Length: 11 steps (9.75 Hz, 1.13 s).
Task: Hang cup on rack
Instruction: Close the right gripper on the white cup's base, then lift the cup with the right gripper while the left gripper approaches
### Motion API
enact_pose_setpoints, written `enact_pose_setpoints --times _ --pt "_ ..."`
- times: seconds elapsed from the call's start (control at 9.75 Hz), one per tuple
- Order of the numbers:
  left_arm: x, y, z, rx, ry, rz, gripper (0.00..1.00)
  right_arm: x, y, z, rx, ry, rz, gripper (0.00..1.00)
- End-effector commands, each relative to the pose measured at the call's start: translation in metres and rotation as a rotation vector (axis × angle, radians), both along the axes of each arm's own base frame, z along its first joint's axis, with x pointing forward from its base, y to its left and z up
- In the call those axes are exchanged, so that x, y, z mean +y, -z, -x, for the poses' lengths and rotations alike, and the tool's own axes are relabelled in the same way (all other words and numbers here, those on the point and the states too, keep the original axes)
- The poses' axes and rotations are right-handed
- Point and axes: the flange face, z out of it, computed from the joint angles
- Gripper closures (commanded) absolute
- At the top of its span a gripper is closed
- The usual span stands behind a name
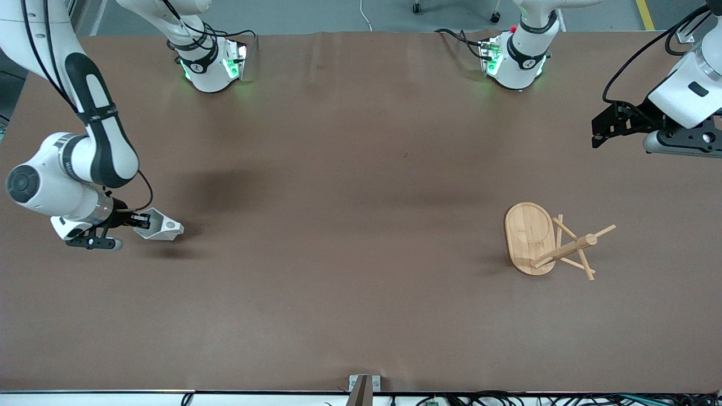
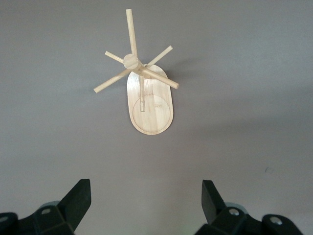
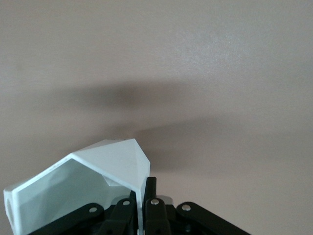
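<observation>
The small white faceted cup (image 1: 163, 226) is at the right arm's end of the table, held tilted on its side. My right gripper (image 1: 144, 221) is shut on the cup's rim wall and holds it low over the table. In the right wrist view, the gripper (image 3: 147, 190) pinches the thin wall of the cup (image 3: 98, 169). The bamboo rack (image 1: 530, 237) stands on its oval base at the left arm's end, with thin pegs angling off its post. My left gripper (image 1: 598, 133) is open and empty, high above the table. In the left wrist view, the rack (image 2: 149, 103) lies well ahead of the open gripper (image 2: 145, 198).
The brown table surface (image 1: 350, 197) stretches between the cup and the rack with nothing on it. The two arm bases (image 1: 211, 67) stand along the table's edge farthest from the front camera. A small metal bracket (image 1: 364, 386) sits at the nearest edge.
</observation>
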Motion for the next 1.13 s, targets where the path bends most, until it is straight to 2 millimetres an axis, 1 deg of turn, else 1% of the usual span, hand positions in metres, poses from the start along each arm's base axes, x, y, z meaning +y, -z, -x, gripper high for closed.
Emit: enact_pose_setpoints --times 0.0,0.1,0.21,0.31,0.41,0.51,0.62,0.72,0.92,1.03 --pt "-0.001 0.014 -0.003 0.037 0.007 0.019 0.00 0.044 -0.093 -0.008 0.016 -0.088 -0.040 0.99" --pt "-0.009 0.015 -0.001 0.039 0.015 0.025 0.00 0.068 -0.113 -0.007 0.023 -0.132 -0.049 0.99" --pt "-0.028 0.015 0.001 0.044 0.054 0.044 0.00 0.103 -0.132 -0.002 0.008 -0.167 -0.083 0.99" --pt "-0.042 0.016 0.003 0.049 0.076 0.089 0.00 0.131 -0.141 0.005 0.024 -0.143 -0.203 0.99" --pt "-0.059 0.014 0.006 0.060 0.108 0.171 0.00 0.158 -0.150 0.013 0.022 -0.119 -0.331 0.99" --pt "-0.093 0.015 0.015 0.071 0.265 0.237 0.00 0.183 -0.159 0.022 0.017 -0.108 -0.422 0.99" --pt "-0.126 0.022 0.022 0.082 0.399 0.240 0.00 0.201 -0.153 0.028 0.036 -0.081 -0.513 0.99" --pt "-0.162 0.026 0.033 0.089 0.483 0.244 0.00 0.227 -0.140 0.038 0.063 -0.040 -0.628 0.99" --pt "-0.252 0.020 0.061 -0.005 0.662 0.257 0.00 0.279 -0.129 0.055 0.105 -0.006 -0.783 0.99" --pt "-0.286 0.025 0.073 -0.033 0.720 0.267 0.00 0.298 -0.125 0.062 0.126 0.016 -0.869 1.00"
